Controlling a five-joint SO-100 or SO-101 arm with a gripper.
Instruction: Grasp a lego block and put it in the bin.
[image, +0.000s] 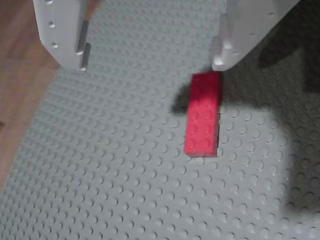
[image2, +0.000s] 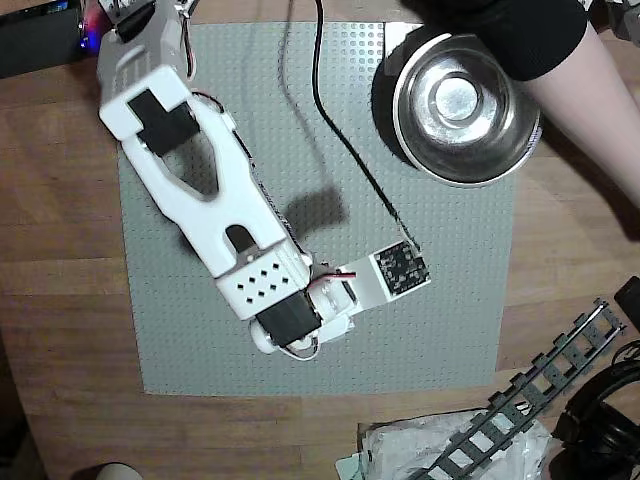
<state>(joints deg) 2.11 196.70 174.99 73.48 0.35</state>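
The approach to the grasp is in hand: in the wrist view the jaws (image: 150, 65) are spread wide and empty above the grey baseplate (image: 110, 165), with the red lego block (image: 203, 115) lying flat at about 4 o'clock of their gap, its far end touching, or nearly touching, the right fingertip (image: 220, 62). The next move calls for shifting toward 3 o'clock so the block sits between the fingers before closing, then carrying it to the steel bowl (image2: 460, 95), probably the bin, at 1 o'clock in the overhead view.

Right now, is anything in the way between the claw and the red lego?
No. In the wrist view the open claw hangs right over the red lego block, with only bare grey baseplate around it. One fingertip is already at the block's end.
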